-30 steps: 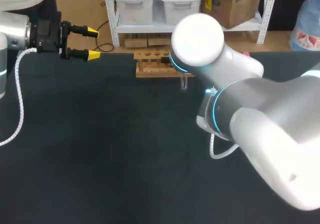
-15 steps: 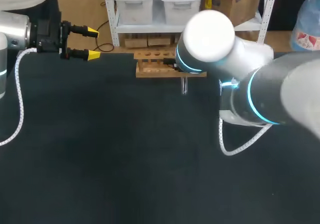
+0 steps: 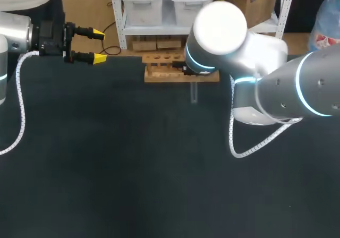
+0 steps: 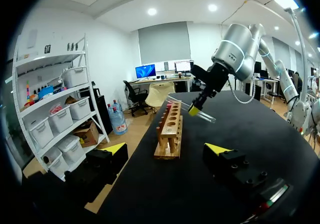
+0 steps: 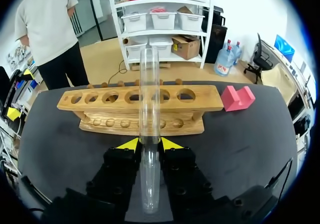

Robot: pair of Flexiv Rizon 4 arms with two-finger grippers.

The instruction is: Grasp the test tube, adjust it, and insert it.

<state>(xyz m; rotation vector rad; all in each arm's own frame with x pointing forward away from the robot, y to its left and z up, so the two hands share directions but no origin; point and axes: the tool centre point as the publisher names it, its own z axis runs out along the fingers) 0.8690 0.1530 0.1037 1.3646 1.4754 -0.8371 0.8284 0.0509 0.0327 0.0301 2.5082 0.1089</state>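
A clear test tube [image 5: 149,99] is clamped between the yellow-tipped fingers of my right gripper [image 5: 150,144]; its length runs out ahead of the fingers toward the rack. The wooden rack [image 5: 140,109] with a row of round holes stands just beyond it at the table's far edge [image 3: 178,68]. In the head view my right arm covers its gripper, and only the tube's end [image 3: 194,93] shows in front of the rack. The left wrist view shows the tube [image 4: 192,109] held tilted above the rack [image 4: 170,131]. My left gripper [image 3: 85,45] hangs open and empty at the far left.
A pink block [image 5: 237,97] lies on the dark table [image 3: 133,158] beside the rack's end. My right arm's bulky elbow [image 3: 276,89] hangs over the table's right part.
My right arm's elbow swung back and to the right, and the tube's end slid slightly nearer in front of the rack. The left arm has kept still.
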